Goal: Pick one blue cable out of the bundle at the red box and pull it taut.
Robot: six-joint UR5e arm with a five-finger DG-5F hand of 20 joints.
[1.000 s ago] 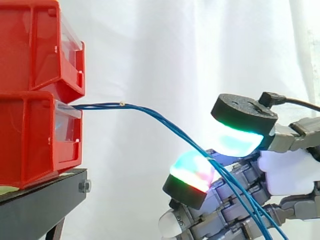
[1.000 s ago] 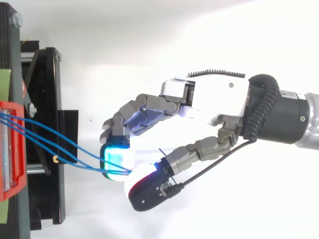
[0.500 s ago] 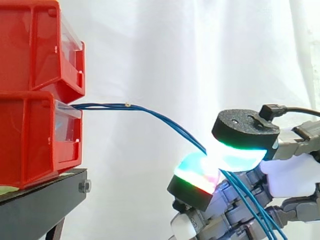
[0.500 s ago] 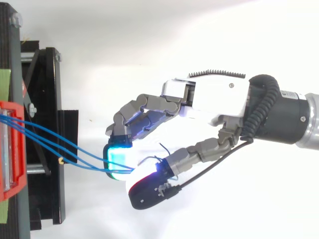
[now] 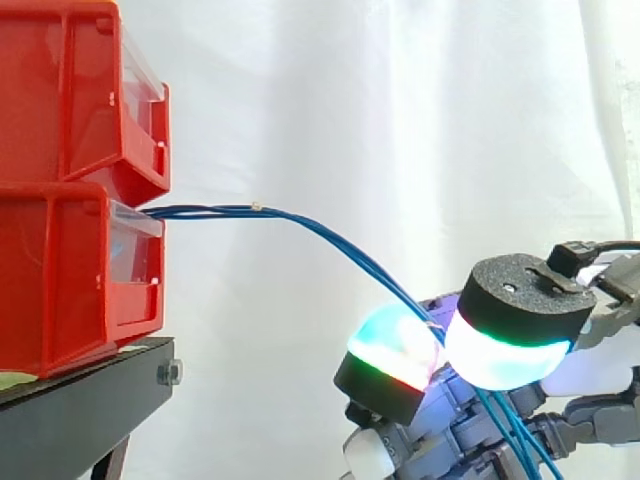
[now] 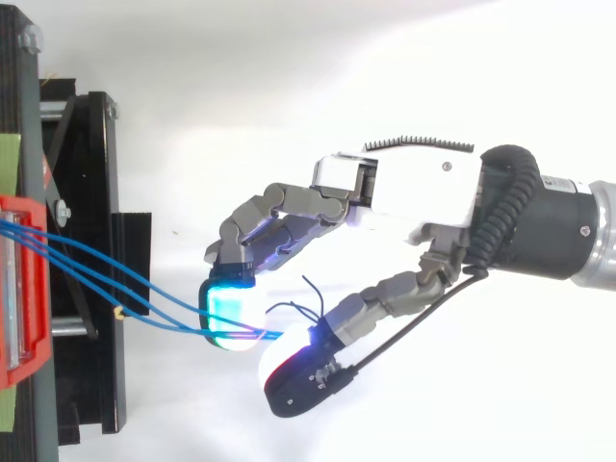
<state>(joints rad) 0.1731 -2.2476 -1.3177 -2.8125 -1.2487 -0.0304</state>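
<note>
Robot hand reaches in from the right with its fingers curled. A cyan-glowing fingertip and the thumb (its pad glows white) pinch several blue cables between them. From the pinch the cables rise leftward in a slack curve, then run level into the top front edge of the lower red bin. A second red bin sits stacked on it, both at the right end of the black stand. Behind everything hangs a white curtain.
</note>
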